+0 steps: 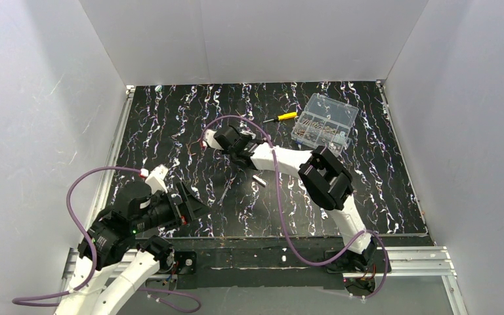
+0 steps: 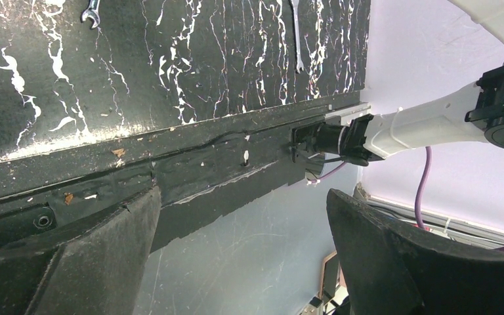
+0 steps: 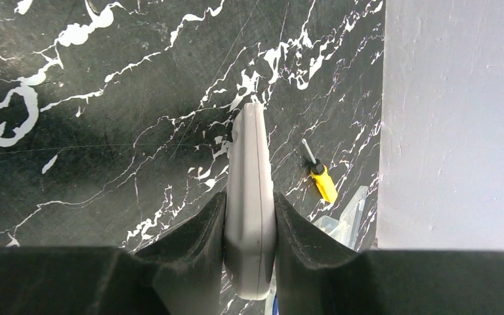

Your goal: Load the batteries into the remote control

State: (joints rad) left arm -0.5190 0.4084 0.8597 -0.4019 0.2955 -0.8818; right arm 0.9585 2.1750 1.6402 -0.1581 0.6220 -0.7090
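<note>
White walls [image 1: 249, 39] on 3 sides, black marbled table [image 1: 367, 197]. R gripper [image 3: 250, 197] sits near table ctr in top view and is pinching the remote [image 3: 249, 151]. The remote is edge-on btwn the pads [image 3: 203, 230], both pads tight on its flat faces, far end sticking out past the tips. Can't tell if it's touching the table. Yellow screwdriver [image 1: 281, 117] lies at ~1 o'clock from that gripper. Clear parts box [image 1: 325, 123] is just beside it, further to 2 o'clock, near the R wall. Small white stick [image 1: 258, 178] is on the table at ~5 o'clock from R gripper, apart from it. L gripper [image 2: 243, 197] is at ~7 o'clock of the table by the near edge, fingers [image 2: 105, 249] spread wide w/ nothing btwn them. L wrist cam looks along the table's front edge at the R arm base [image 2: 331, 141]. Thin wrench [image 2: 295, 33] is at the top of that view.
</note>
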